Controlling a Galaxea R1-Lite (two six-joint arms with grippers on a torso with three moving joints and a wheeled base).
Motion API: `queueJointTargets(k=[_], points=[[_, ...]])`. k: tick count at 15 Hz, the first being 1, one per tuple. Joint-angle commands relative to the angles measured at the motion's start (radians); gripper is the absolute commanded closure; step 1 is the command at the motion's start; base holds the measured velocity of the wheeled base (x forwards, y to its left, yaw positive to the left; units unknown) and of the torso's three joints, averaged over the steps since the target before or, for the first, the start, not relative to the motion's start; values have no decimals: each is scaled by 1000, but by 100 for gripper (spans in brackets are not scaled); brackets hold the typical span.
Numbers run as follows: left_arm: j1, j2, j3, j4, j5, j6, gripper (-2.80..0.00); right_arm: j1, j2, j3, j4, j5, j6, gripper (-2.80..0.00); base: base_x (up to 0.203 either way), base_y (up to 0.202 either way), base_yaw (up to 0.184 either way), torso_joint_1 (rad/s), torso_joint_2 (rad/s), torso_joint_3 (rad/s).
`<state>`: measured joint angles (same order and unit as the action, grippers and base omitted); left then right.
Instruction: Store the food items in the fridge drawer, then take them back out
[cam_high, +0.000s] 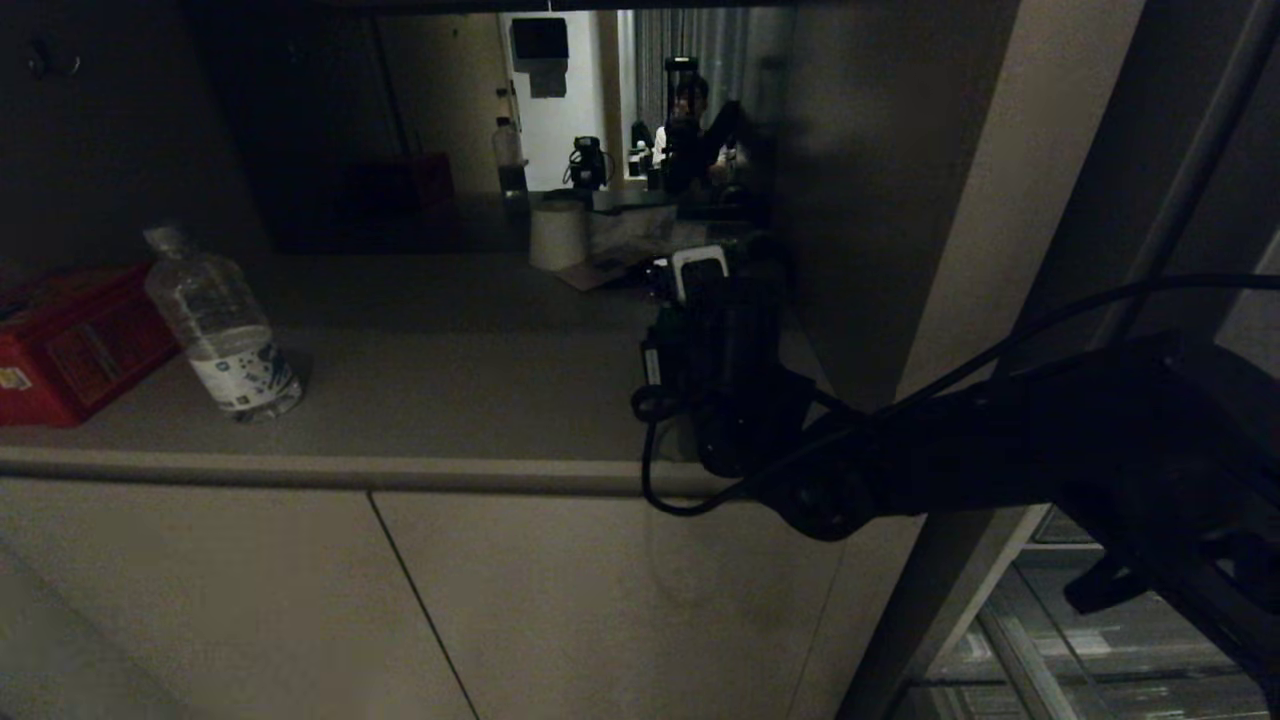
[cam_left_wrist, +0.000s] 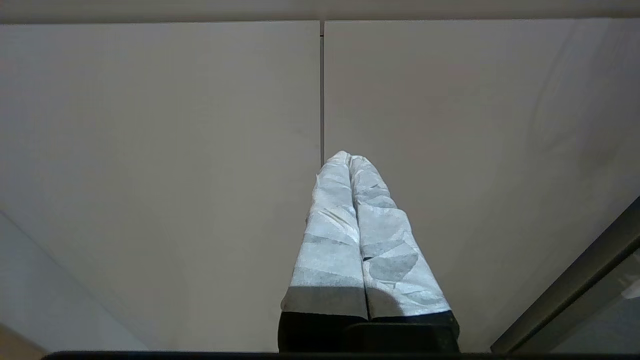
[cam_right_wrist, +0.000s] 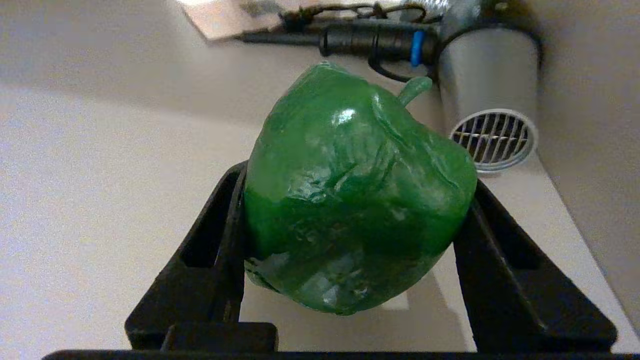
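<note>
A glossy green bell pepper (cam_right_wrist: 350, 200) with a short stem sits between the two black fingers of my right gripper (cam_right_wrist: 357, 180), which is shut on it. It hangs just above the beige countertop (cam_right_wrist: 90, 200), close to the right-hand wall. In the head view the right gripper (cam_high: 700, 285) reaches over the counter's right end, and the pepper is hidden behind it. My left gripper (cam_left_wrist: 349, 157), its fingers wrapped in white tape, is shut on nothing in front of the cabinet doors (cam_left_wrist: 200, 150). Clear plastic fridge parts (cam_high: 1060, 640) show at the lower right; I cannot tell whether they are the fridge drawer.
A clear water bottle (cam_high: 225, 330) and a red box (cam_high: 70, 340) stand on the counter's left. A white paper roll (cam_high: 558, 232) and black cables (cam_right_wrist: 370, 42) lie at the back. A silver cylinder with a grille (cam_right_wrist: 492, 140) stands by the wall. A tall panel (cam_high: 900, 250) bounds the right.
</note>
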<state>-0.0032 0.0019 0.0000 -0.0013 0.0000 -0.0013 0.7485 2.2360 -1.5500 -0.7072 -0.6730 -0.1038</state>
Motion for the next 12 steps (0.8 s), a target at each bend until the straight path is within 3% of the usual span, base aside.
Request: queueJointTargets(k=[1, 6, 7, 12], points=[[0, 1, 0, 0, 0, 0, 0, -23, 7, 8, -5, -3, -2, 0, 0, 0, 0, 0, 0, 0], [0, 1, 0, 0, 0, 0, 0, -24, 7, 17, 12, -4, -2, 0, 0, 0, 0, 0, 0, 0], [0, 1, 0, 0, 0, 0, 0, -24, 5, 22, 12, -4, -2, -280, 0, 0, 0, 0, 0, 0], [0, 1, 0, 0, 0, 0, 0, -23, -27, 39, 12, -4, 0, -280, 0, 0, 0, 0, 0, 0]])
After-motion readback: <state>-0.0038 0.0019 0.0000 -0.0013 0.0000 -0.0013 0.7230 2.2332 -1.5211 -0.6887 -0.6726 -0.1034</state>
